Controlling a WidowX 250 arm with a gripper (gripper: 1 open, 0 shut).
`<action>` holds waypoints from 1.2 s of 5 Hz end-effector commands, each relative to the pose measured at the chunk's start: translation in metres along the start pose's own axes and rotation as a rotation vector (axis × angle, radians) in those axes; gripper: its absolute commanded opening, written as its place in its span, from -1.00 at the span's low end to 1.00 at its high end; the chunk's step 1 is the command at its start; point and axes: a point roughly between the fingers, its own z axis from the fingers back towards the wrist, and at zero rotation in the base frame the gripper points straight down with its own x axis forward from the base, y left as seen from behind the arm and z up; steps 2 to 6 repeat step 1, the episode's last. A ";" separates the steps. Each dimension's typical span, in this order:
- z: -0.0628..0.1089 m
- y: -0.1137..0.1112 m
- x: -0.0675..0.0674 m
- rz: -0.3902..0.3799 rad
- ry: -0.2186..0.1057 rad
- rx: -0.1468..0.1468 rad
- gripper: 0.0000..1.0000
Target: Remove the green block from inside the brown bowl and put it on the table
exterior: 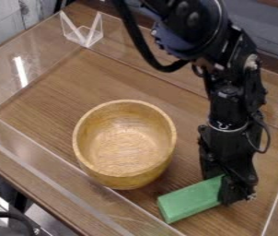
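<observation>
"Block first: where do you have it?"

"You have the green block outside the brown bowl, on the desk, near the bowl's lower right side in your view. It lies slantwise, its lower-left end in plain sight and its upper-right end partly covered by the hand."

"And how does your hand stand?"

"Your black hand points down, its fingers at that covered end. You can't tell from this view whether they are closed on the block or standing open around it; the dark parts overlap too much."

"What about your bowl?"

"It sits upright on the desk, left of your hand, its pale inside facing up. You can see the wood grain on its curved wall."

"Anything else around you?"

"A small clear frame-like object stands well apart, toward the upper left. Down in the lower-left corner, you have a dark cable curving into view."
</observation>
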 end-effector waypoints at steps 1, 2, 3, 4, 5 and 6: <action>0.022 -0.006 0.008 0.011 -0.040 0.009 -1.00; 0.022 -0.006 0.008 0.011 -0.040 0.009 -1.00; 0.022 -0.006 0.008 0.011 -0.040 0.009 -1.00; 0.022 -0.006 0.008 0.011 -0.040 0.009 -1.00; 0.022 -0.006 0.008 0.011 -0.040 0.009 -1.00; 0.022 -0.006 0.008 0.011 -0.040 0.009 -1.00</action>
